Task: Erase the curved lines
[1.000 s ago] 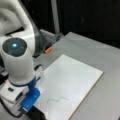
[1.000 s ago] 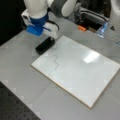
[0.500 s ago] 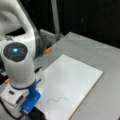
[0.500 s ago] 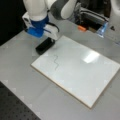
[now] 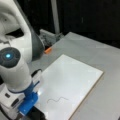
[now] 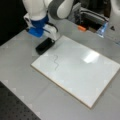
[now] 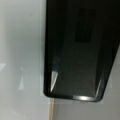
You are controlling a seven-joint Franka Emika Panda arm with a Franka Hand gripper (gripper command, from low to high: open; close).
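Gripper: the white and blue gripper [image 6: 45, 41] hangs over the near-left corner of the board, at a front view's left; in a front view [image 5: 30, 111] it shows at the bottom left.
Jaws: they hang above a flat black rectangular eraser block [image 6: 45, 46]; I cannot tell how wide they stand, because the blue housing hides them.
Eraser: the block fills most of the wrist view [image 7: 80, 50], directly under the jaws, and it lies across the board's edge, partly over the grey surface [image 6: 17, 62]. It rests there on its own, not held by the jaws.
Board: the large white rectangular whiteboard with a thin wooden edge [image 6: 82, 72] lies flat on the surface, spreading away from the jaws to a front view's right.
Curve lines: the thin dark grey wavy pen stroke [image 6: 56, 62] is whole in both front views [image 5: 58, 99]; it sits near the jaws, just beyond the eraser's end, not touching it.
Work state: nothing looks erased yet, in my judgement; the stroke has no gap or smear.
Doing it well: I judge that the eraser must stay flat on the board with even pressure, and pass along the whole wave, so that no tail is left.
Risk: the block may catch on the board's raised edge and push the board.
Other things: a small orange object [image 6: 81, 28] lies well apart from the jaws.
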